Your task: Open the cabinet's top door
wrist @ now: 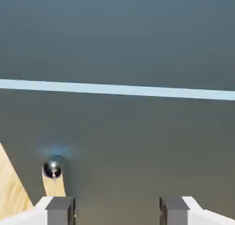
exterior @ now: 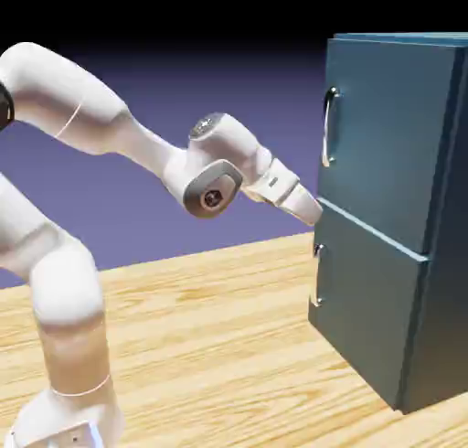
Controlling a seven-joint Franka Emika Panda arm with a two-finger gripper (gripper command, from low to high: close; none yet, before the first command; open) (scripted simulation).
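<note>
Gripper: in the hand view both grey fingertips stand at the bottom edge, set wide apart, with nothing between them but the cabinet face beyond. In the exterior view the white hand sits close to the cabinet's front left edge, level with the seam between the two doors; the fingertips themselves cannot be made out there, as the pale tip merges with the cabinet edge, so contact cannot be confirmed.

Cabinet: stands on the wooden table at the right of the exterior view, cut off by the right edge of the picture. Top door: appears shut, flush with the body. Its long silver handle is seen edge-on as a thin curved bar at the door's left edge, above the hand and apart from it. Lower door: also appears shut, with a smaller handle only partly legible.

Hand view: filled mostly by teal panel, crossed by a pale horizontal strip that appears to be the seam between the doors. A small shiny metal knob-like end, probably of a handle, shows at lower left; its full form is hidden. A wedge of table wood shows at the bottom left corner.

No writing or labels legible on any surface.
</note>
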